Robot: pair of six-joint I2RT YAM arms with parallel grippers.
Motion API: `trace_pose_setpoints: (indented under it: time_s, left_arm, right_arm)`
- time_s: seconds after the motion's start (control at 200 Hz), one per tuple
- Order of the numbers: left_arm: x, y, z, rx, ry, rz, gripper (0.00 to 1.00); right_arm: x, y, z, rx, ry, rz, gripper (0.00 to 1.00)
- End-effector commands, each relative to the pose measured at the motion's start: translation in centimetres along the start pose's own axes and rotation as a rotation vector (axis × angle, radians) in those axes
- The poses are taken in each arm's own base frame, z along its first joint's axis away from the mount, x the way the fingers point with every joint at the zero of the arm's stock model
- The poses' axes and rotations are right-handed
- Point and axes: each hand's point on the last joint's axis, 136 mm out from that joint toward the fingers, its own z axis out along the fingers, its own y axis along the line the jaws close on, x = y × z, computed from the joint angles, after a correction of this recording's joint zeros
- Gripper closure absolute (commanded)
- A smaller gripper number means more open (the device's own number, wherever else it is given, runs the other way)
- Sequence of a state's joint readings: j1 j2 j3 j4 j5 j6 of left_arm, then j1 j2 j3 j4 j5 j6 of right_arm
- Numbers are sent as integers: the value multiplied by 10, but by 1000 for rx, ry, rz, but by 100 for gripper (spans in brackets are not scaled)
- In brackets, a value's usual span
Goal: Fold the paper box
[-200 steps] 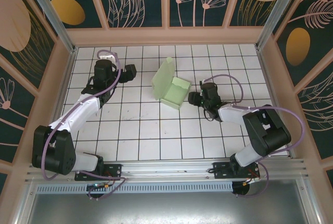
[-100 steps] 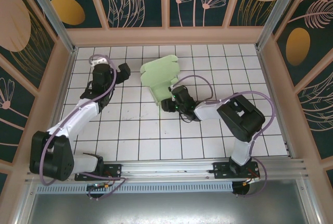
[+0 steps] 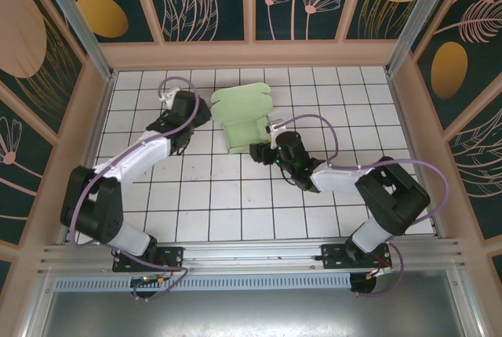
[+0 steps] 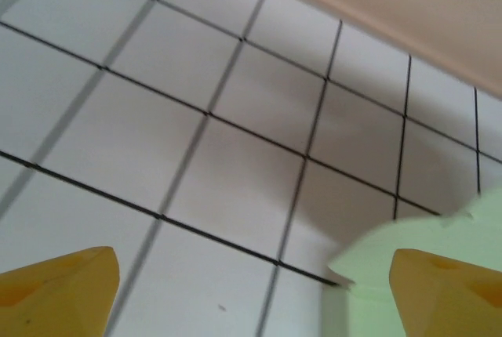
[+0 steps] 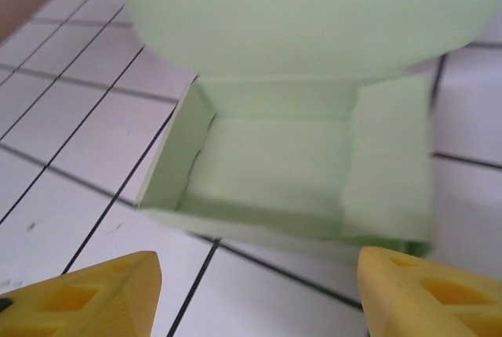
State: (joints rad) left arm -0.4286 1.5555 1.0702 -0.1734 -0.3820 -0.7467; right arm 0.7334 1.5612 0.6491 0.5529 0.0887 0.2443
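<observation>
White-tiled bench [image 3: 204, 204] w/ box [image 3: 244, 120] at far centre, lid flap raised on its far side, tray open; left jaws open just left of box, card edge beside one fingertip [image 4: 439, 290]; right jaws open just near-right of box, tray facing them, not touching.

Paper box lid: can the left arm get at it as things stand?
Probably yes. The left gripper is open beside the paper box; the lid's edge lies by one finger in the left wrist view, nothing between. The right gripper sits at the box's near side, out of the way.
</observation>
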Motion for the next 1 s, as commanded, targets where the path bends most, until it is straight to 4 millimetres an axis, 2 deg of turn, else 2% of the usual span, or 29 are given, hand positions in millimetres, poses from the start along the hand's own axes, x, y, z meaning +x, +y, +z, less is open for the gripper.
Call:
trace_pose_setpoints:
  time_s: [0.0,0.13,0.205,0.23,0.295,0.736,0.996]
  left_arm:
    - [23,-5,5,-73,73,-19,19]
    - [56,-31,11,-11,156,-58,26]
    - [66,-47,11,25,177,-44,31]
    - [78,-46,20,12,207,-27,32]
    - [87,-53,26,22,243,4,35]
    - [117,-51,53,-19,331,95,54]
    - [132,-49,65,-27,367,126,66]
  right_arm:
    - [-15,-24,-10,84,-72,6,32]
    - [-13,-39,-12,117,-66,28,32]
    - [-10,-44,-12,131,-58,32,32]
    - [-9,-45,-12,133,-56,33,32]
    - [-8,-48,-11,138,-52,35,32]
    - [-4,-51,-2,143,-27,30,32]
    - [-10,-52,-1,157,-28,23,32]
